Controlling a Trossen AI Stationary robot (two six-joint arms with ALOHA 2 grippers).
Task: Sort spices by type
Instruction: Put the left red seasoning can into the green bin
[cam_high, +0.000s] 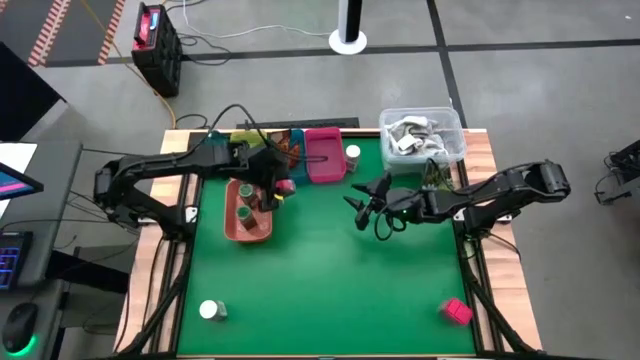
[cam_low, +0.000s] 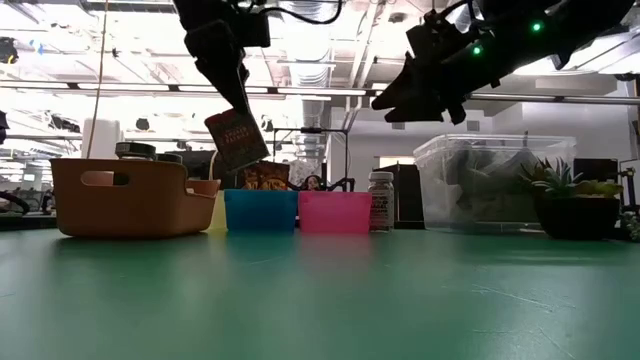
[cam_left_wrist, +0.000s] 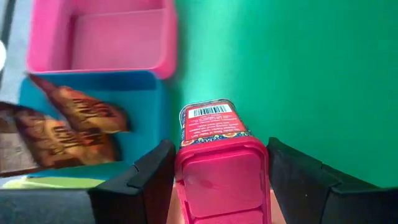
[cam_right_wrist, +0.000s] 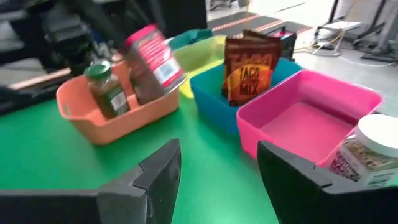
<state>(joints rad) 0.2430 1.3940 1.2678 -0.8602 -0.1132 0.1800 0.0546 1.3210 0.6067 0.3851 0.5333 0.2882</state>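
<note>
While my left end effector (cam_left_wrist: 214, 180) holds the pink box (cam_left_wrist: 221, 165) clamped between its fingers above the tabletop (cam_high: 330, 260), just beside the blue tray (cam_left_wrist: 146, 134) and near the pink tray (cam_left_wrist: 99, 37), I judge it best to carry it squarely over the yellow tray before letting go. My right end effector (cam_right_wrist: 217, 180) waits partly open, empty, over the green tabletop, with a bright ceiling-lit workshop behind.
</note>
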